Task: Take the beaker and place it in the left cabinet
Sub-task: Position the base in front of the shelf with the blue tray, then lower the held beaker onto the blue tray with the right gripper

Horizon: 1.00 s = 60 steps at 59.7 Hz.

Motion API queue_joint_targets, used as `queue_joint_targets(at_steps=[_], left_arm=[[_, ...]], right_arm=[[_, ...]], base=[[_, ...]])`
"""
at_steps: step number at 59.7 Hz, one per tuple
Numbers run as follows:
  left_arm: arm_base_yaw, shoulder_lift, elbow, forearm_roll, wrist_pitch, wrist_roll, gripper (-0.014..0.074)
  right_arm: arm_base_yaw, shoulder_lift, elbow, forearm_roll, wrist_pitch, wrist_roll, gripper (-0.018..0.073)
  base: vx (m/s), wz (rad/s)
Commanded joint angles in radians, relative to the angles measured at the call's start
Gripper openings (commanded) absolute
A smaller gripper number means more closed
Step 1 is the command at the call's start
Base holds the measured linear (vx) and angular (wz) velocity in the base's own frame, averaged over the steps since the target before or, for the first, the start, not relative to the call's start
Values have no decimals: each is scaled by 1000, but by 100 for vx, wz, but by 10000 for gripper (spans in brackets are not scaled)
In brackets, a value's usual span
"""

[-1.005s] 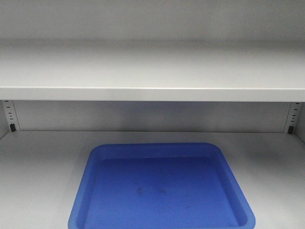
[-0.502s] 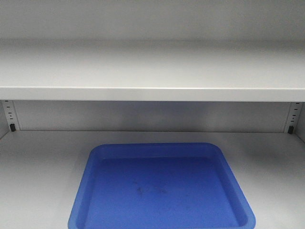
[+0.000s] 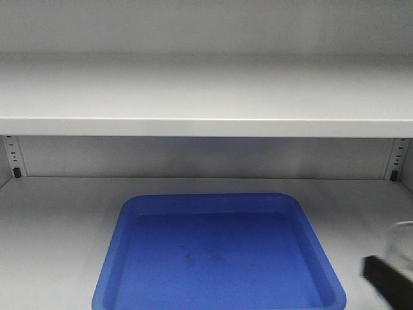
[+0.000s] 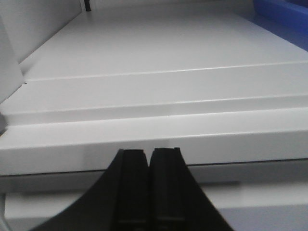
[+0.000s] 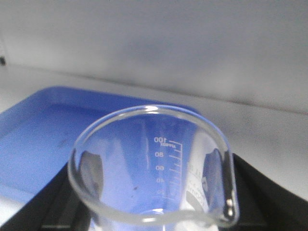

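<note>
Beaker (image 5: 154, 159) is gripped between the black fingers of the right end effector (image 5: 156, 211), inside the left cabinet (image 3: 58, 226) just right of the blue tray (image 3: 219, 252), while the left end effector (image 4: 149, 153), fingers pressed together on nothing, faces a shelf edge.

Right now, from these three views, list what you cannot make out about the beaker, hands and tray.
Front view: beaker mostly cut off by the right edge.
Front view: right hand is a blurred dark corner; only a finger is in frame.
Right wrist view: beaker's base cut off by the bottom edge; lower markings blurred.
Left wrist view: blue tray is only a corner at the top right edge.
</note>
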Motion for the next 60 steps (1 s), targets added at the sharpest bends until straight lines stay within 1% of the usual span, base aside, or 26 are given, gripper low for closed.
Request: queue_joint_targets(at_steps=[1, 22, 26, 32, 42, 50, 60], left_arm=[[0, -10, -12, -1, -83, -4, 4], [0, -10, -12, -1, -83, -4, 4], [0, -10, -12, -1, -83, -4, 4], [0, -10, -12, -1, -83, -4, 4], [0, -10, -12, -1, -83, -4, 4], [0, -10, -12, -1, -83, -4, 4], [0, -10, -12, -1, -83, -4, 4]], right_arm=[[1, 87, -29, -28, -200, 2, -1], [0, 374, -32, -26, -546, 2, -1], [0, 426, -42, -24, -611, -21, -1], [0, 508, -89, 2, -634, -52, -1], [0, 635, -202, 106, -632, -124, -1], [0, 726, -279, 162, -633, -188, -1], [0, 846, -362, 242, -646, -242, -1]], base=[[0, 0], [0, 0], [0, 0], [0, 0], [0, 0], [0, 0], [0, 0]])
